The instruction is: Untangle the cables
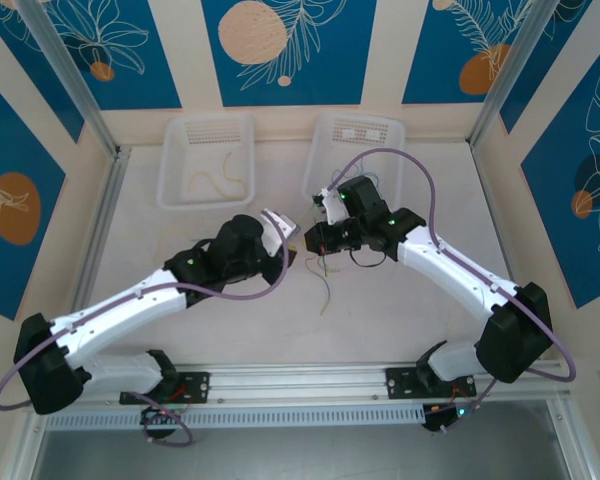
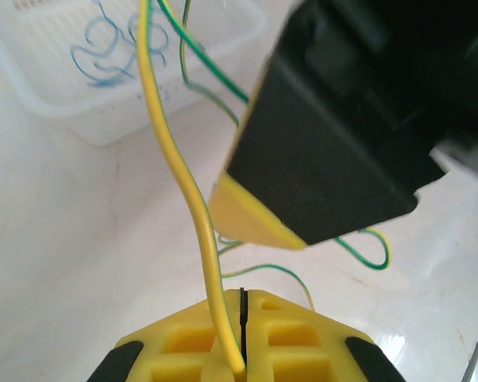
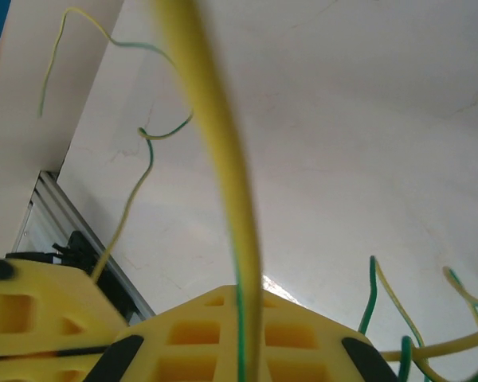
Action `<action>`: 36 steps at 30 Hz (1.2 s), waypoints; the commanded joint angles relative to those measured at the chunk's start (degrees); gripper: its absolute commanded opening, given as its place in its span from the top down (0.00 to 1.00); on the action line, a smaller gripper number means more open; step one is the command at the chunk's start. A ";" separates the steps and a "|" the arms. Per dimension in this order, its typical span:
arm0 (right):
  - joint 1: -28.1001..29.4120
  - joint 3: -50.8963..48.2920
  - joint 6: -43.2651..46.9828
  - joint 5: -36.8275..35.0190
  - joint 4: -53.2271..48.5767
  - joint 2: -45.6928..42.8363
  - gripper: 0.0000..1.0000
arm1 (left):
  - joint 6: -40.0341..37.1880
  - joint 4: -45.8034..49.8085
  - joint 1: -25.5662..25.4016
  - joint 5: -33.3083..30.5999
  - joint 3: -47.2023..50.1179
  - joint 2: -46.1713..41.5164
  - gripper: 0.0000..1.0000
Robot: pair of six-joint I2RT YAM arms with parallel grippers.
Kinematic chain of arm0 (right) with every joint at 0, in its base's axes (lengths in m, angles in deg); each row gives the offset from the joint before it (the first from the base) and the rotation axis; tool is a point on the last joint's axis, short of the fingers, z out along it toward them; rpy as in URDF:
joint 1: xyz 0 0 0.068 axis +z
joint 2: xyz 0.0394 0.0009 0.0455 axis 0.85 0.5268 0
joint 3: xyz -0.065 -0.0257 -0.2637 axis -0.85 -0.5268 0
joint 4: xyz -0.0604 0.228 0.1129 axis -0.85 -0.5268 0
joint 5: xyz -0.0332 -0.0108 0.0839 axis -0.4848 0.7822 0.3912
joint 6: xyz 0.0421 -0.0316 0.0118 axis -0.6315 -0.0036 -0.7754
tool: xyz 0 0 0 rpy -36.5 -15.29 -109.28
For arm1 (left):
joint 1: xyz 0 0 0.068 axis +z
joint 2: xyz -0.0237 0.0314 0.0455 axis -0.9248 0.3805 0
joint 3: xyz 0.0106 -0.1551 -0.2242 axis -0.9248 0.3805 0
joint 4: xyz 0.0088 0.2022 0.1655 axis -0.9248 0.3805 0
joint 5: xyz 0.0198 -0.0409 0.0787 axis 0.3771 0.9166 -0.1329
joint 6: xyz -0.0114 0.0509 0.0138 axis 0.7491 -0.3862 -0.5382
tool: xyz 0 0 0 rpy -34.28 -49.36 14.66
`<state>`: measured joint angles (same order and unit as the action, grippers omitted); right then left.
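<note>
With the left gripper [image 2: 243, 318] pinching a yellow strand [image 2: 187, 179] and the right gripper [image 3: 243, 318] likewise clamped on one (the cables [image 1: 326, 280] dangle mid-table between them), pull apart slowly, watching for tightening loops.

Left wrist view: blurred black housing [image 2: 342, 135] at 2 o'clock masks the table [image 2: 64, 255]; yellow cable [image 2: 173, 159] exits at 12 o'clock. Right wrist view: striped cable [image 3: 215, 135] blurred, cut off at 12 o'clock. Top view: cable strands [image 1: 326, 280] too small to separate.
</note>
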<state>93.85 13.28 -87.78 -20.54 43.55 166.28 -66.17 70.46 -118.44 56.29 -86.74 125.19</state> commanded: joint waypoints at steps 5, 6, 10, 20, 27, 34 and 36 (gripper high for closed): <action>1.01 -3.85 8.49 6.89 -0.04 -3.94 1.00 | 2.76 -4.00 1.32 -9.59 -0.63 -5.36 1.00; 1.01 -4.07 9.23 7.67 -0.24 -4.01 1.00 | 3.37 -4.03 1.65 -10.67 -0.47 -5.59 1.00; 1.23 -5.15 11.26 10.84 -0.37 -3.73 1.00 | 4.64 -8.35 2.51 -12.30 2.32 -7.76 1.00; 1.44 -7.55 9.06 7.63 3.99 -4.81 0.62 | 5.10 -8.74 3.72 -10.08 2.63 -5.48 1.00; 1.45 -7.87 9.09 7.18 4.19 -6.20 0.68 | 5.17 -9.51 3.71 -9.81 3.32 -3.94 1.00; 0.22 -10.38 8.02 4.17 6.15 -11.38 0.56 | 4.86 -9.86 3.80 -8.24 3.57 -1.71 1.00; -1.29 -11.59 6.03 3.91 7.60 -12.96 0.55 | 4.61 -10.38 3.78 -8.30 4.25 -1.50 1.00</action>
<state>94.13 3.43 -79.78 -15.60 48.81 155.63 -61.61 62.55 -115.25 46.65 -83.37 123.44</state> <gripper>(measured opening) 0.447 0.062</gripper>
